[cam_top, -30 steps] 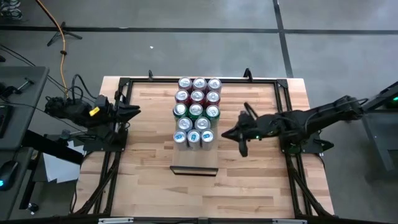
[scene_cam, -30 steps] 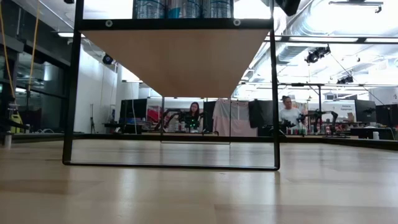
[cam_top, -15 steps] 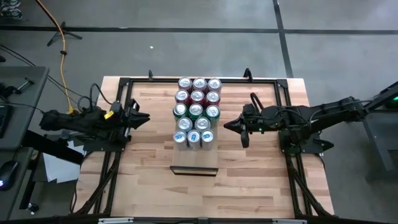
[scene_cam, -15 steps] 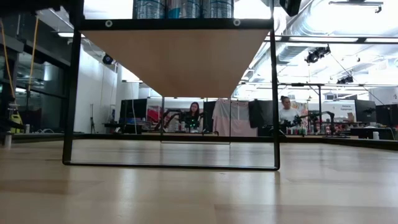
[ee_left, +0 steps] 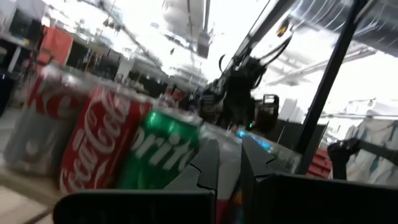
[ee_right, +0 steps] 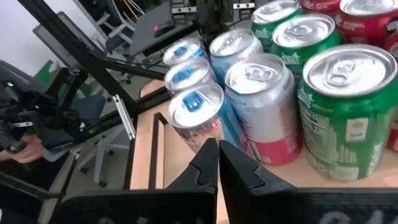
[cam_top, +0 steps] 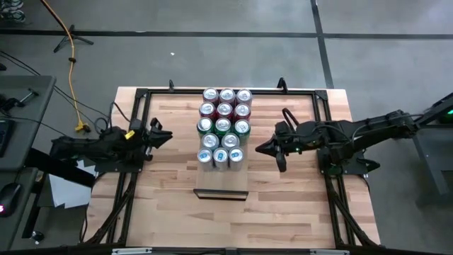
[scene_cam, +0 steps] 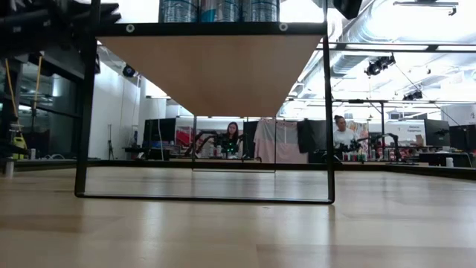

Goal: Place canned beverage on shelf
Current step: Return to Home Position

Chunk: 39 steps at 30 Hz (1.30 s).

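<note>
Several cans (cam_top: 224, 126) stand upright in three rows on the shelf (cam_top: 221, 187), a pale board raised on a black frame (scene_cam: 328, 112); its near end is bare. The cans are red, green and silver-blue (ee_right: 261, 93). My left gripper (cam_top: 168, 137) hangs left of the shelf, apart from it, shut, pointing at the red and green cans (ee_left: 124, 143). My right gripper (cam_top: 259, 149) hovers right of the near cans, shut, with nothing between its fingers (ee_right: 217, 155). In the low view only the cans' bases (scene_cam: 219, 10) show above the shelf's underside (scene_cam: 212, 71).
Black frame rails (cam_top: 134, 113) run along the table's left and right sides. The butcher-block tabletop (cam_top: 283, 212) lies bare near the front edge. Beyond the table, seated people (scene_cam: 232, 138) and other arms show in the room. An orange cable (cam_top: 71, 64) lies on the floor.
My left arm has sunk, swinging so that its shut gripper now points at the shelf's left side; it now shows at the low view's top left. The cans and the shelf have kept still.
</note>
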{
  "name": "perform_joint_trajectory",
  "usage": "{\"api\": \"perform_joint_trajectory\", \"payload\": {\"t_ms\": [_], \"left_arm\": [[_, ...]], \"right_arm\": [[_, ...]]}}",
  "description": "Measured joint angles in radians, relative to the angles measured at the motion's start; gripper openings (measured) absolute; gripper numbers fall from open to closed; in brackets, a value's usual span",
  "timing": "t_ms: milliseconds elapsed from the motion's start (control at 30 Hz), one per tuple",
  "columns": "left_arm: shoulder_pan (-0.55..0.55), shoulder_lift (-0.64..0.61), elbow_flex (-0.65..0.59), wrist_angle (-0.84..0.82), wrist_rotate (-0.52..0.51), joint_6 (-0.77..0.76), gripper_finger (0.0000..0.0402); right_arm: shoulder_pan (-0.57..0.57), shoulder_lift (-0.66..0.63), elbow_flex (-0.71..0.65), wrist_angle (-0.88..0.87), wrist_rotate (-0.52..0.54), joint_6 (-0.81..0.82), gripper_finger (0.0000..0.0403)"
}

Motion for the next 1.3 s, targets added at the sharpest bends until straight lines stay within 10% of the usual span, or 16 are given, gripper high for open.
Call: {"api": "perform_joint_trajectory", "payload": {"t_ms": [500,933,1300], "left_arm": [[0.0,-0.006,0.001,-0.182,0.0,-0.105,0.0],[0.0,-0.004,0.001,-0.206,0.0,-0.105,0.0001],[0.0,-0.004,0.001,-0.205,0.0,-0.105,0.0001]], "right_arm": [[0.025,-0.105,-0.108,-0.193,-0.072,0.08,0.0],[-0.172,-0.498,-0.71,0.495,-0.217,0.004,0.0],[-0.352,-0.652,-0.884,0.617,-0.4,-0.093,0.0]]}}
